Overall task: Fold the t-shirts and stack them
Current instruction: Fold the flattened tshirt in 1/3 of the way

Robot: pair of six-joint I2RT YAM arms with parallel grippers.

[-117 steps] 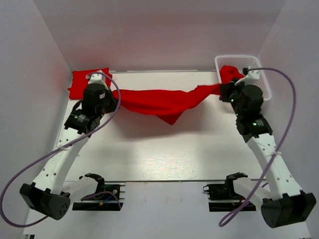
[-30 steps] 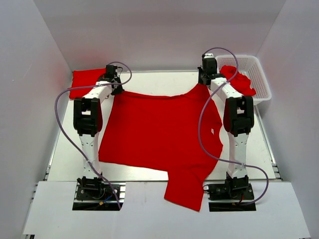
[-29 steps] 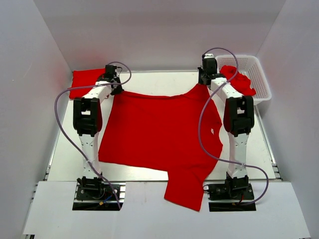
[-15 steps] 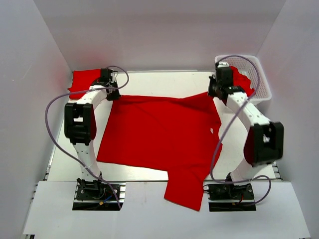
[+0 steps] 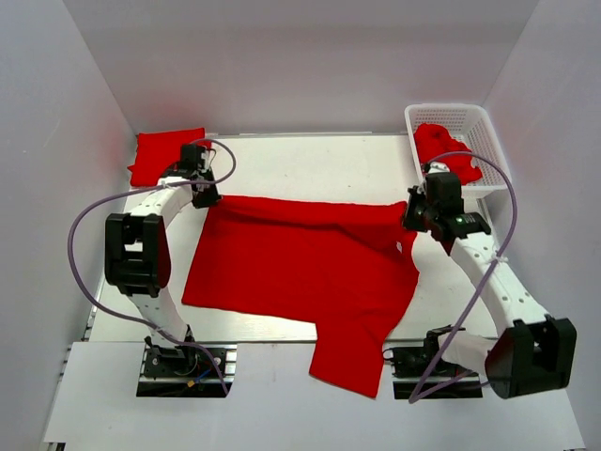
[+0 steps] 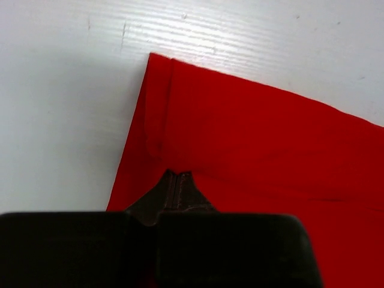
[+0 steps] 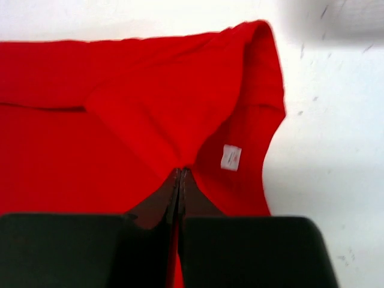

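Note:
A red t-shirt [image 5: 300, 268] lies spread across the table, and one part hangs over the near edge [image 5: 349, 362]. Its far edge is folded back toward me. My left gripper [image 5: 204, 195] is shut on the shirt's far left corner; the left wrist view shows the gripper [image 6: 179, 174] pinching the cloth [image 6: 270, 138]. My right gripper [image 5: 411, 220] is shut on the far right corner. The right wrist view shows this gripper [image 7: 180, 171] next to a white label [image 7: 230, 157]. A folded red shirt [image 5: 166, 155] lies at the back left.
A white lattice basket [image 5: 484, 127] stands at the back right with a crumpled red shirt [image 5: 441, 146] in it. White walls close in the left, right and back. Bare table [image 5: 310, 169] lies beyond the shirt's far edge.
The shirt first hung stretched between both grippers, then lay flat. In the last second both grippers moved toward me, drawing the far edge back over the shirt.

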